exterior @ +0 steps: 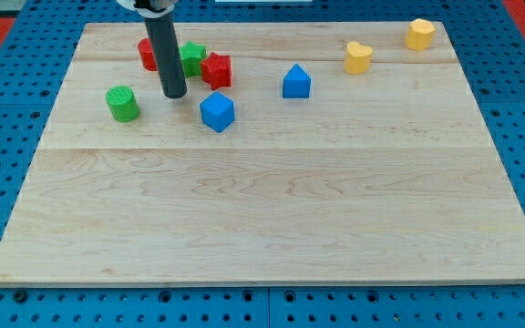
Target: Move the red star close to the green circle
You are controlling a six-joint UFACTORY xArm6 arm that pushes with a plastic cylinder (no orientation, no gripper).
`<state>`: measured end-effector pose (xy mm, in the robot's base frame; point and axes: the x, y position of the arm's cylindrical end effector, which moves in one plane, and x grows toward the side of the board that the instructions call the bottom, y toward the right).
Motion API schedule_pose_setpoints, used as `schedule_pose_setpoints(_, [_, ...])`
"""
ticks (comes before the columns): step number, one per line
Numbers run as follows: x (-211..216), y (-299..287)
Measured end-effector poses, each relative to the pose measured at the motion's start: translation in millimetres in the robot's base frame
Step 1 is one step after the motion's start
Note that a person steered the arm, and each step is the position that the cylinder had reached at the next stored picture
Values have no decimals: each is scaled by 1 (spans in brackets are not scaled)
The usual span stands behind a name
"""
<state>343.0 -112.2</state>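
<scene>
The red star (216, 69) lies near the view's top, left of centre, touching a green star (192, 57) on its left. The green circle (123, 103) stands lower and further left, apart from the others. My tip (174, 95) is on the board between the green circle and the red star, just below the green star and left of the red star. The rod partly hides a second red block (147, 54) behind it, whose shape I cannot make out.
A blue cube-like block (217, 111) sits just right of my tip, below the red star. A blue house-shaped block (296, 82) lies further right. A yellow heart (358, 57) and a yellow hexagon (419, 34) are at the top right. The wooden board (272, 210) rests on blue pegboard.
</scene>
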Motion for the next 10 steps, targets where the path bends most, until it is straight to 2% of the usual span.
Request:
schedule_pose_setpoints(1, [17, 31])
schedule_pose_setpoints(2, [33, 31])
schedule_pose_setpoints(3, [28, 26])
schedule_pose_setpoints(4, [4, 17])
schedule_pose_setpoints(5, [4, 55])
schedule_pose_setpoints(7, [-40, 91])
schedule_pose_setpoints(9, [-90, 76])
schedule_pose_setpoints(10, [-53, 46])
